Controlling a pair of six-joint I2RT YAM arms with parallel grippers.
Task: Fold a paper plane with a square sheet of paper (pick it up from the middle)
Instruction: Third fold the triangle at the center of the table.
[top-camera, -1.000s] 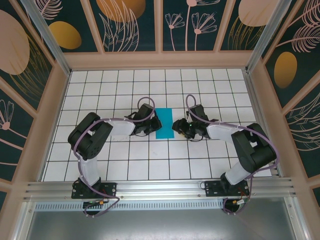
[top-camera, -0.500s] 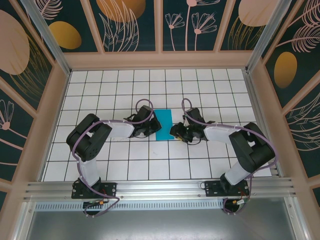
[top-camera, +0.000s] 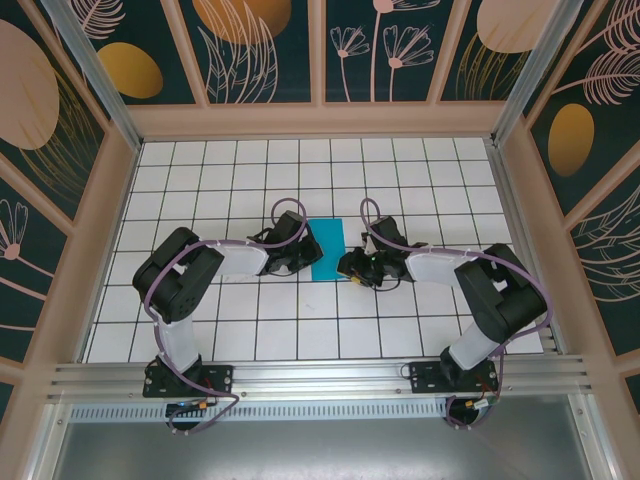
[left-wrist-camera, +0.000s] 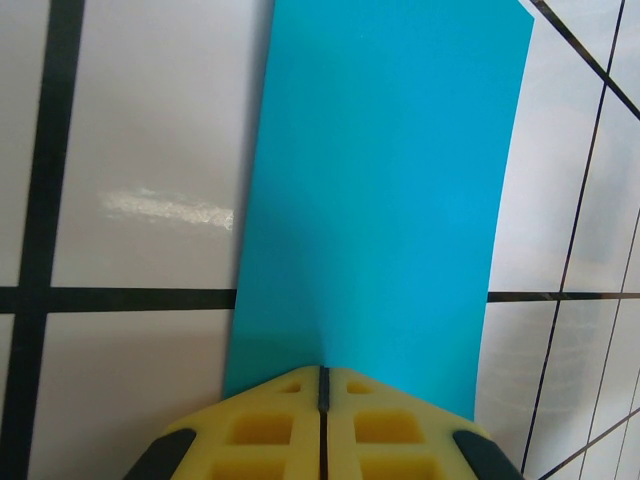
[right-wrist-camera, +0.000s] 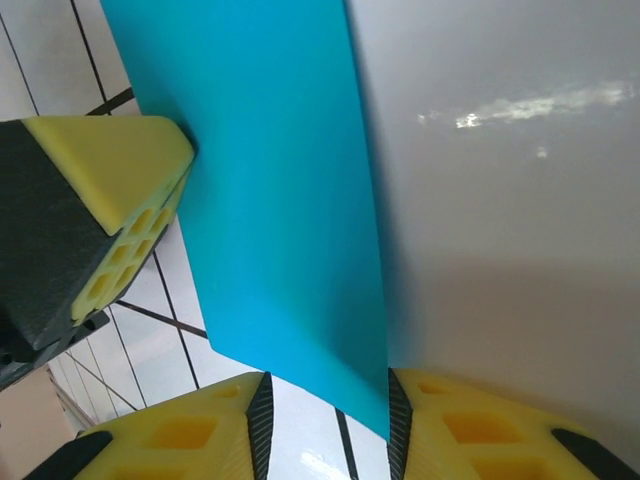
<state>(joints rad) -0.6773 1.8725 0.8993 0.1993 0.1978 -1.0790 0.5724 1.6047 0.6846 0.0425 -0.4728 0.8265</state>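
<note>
The square sheet of paper (top-camera: 328, 247) lies on the tiled table as a teal-blue rectangle, longer than wide. My left gripper (top-camera: 306, 253) is at its left edge. In the left wrist view the yellow pads (left-wrist-camera: 270, 430) meet with no gap, and the paper (left-wrist-camera: 380, 180) rises in a slight crease at their tip. My right gripper (top-camera: 347, 265) is at the sheet's near right corner. Its jaws (right-wrist-camera: 325, 405) stand apart, with the corner of the paper (right-wrist-camera: 270, 190) hanging between them and touching neither pad clearly. The left gripper's finger (right-wrist-camera: 100, 200) shows beside the sheet.
White tiles with black grid lines cover the table (top-camera: 250, 330). Wooden walls (top-camera: 320, 120) with patterned panels enclose it at the back and both sides. Both arms reach inward from the near rail (top-camera: 320, 375) and meet at mid-table.
My right gripper has moved left to the paper's near right corner, and its jaws have narrowed. The left gripper and the sheet have stayed put.
</note>
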